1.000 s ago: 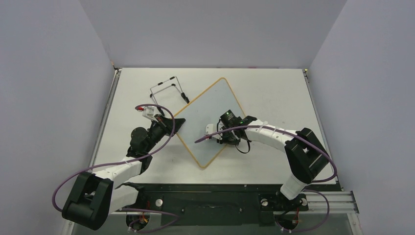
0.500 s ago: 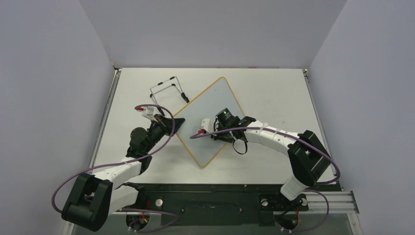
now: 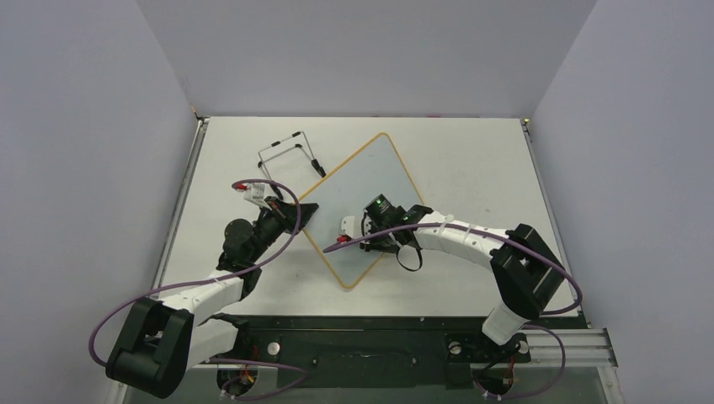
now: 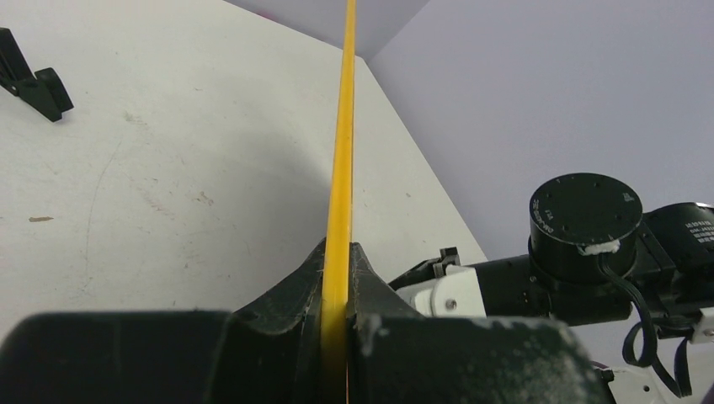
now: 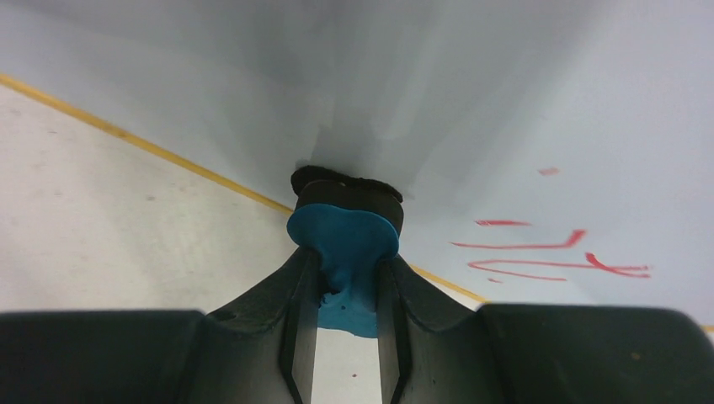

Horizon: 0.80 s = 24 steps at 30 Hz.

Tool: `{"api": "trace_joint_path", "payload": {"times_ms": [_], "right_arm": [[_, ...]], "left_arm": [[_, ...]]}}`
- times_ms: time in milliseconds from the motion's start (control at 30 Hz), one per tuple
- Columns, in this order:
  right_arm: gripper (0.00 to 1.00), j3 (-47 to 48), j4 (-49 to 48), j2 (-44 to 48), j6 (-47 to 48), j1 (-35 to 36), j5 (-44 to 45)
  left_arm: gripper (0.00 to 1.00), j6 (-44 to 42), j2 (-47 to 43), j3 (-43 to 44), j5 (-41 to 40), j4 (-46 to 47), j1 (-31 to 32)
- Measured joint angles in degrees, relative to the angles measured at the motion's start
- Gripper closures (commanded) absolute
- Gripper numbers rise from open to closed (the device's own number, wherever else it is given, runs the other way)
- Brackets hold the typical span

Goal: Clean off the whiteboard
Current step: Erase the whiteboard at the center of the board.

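Pale lilac walls [image 3: 362, 50] enclose the matte white tabletop [image 3: 480, 160]. Left gripper [image 4: 337, 263] clenches the edge of the glossy white, yellow-framed whiteboard [image 3: 370, 172]; right gripper [image 5: 345, 282] grasps a blue eraser block [image 5: 343, 237] against its face.

**Colours, quick rundown**

Whiteboard [image 3: 370, 172]: glossy white face w/ grey sheen, thin yellow-tan frame, red handwritten strokes [image 5: 539, 248] nr one edge. Eraser [image 5: 343, 240]: bright blue, black pad on front. Left gripper [image 4: 337, 282] & right gripper [image 5: 345, 290]: black, whitish dust specks. Wire stand [image 3: 290, 151]: silver, black caps & feet. Table [image 3: 471, 151]: off-white, faint scuffs. Cables [image 3: 135, 298]: purple. Arm links [image 3: 463, 240]: white, black joints. Walls [image 3: 354, 50]: pale lilac-grey.
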<state>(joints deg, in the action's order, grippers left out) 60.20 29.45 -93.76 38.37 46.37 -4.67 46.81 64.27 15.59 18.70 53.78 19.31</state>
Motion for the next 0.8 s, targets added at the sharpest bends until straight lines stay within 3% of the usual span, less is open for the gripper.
{"api": "trace_joint_path", "payload": {"times_ms": [200,567,800], "right_arm": [[1.00,0.13,1.03,0.00,-0.07,2.25,-1.38],[1.00,0.87,0.68,-2.01,-0.61,-6.69,-0.11],[1.00,1.53,1.95,-2.05,-1.68,-0.70,0.79]], "left_arm": [[1.00,-0.17,-0.46,0.00,0.00,-0.42,0.00],[1.00,-0.28,-0.46,0.00,-0.13,-0.42,-0.09],[1.00,-0.35,-0.48,0.00,-0.07,-0.37,-0.28]]}}
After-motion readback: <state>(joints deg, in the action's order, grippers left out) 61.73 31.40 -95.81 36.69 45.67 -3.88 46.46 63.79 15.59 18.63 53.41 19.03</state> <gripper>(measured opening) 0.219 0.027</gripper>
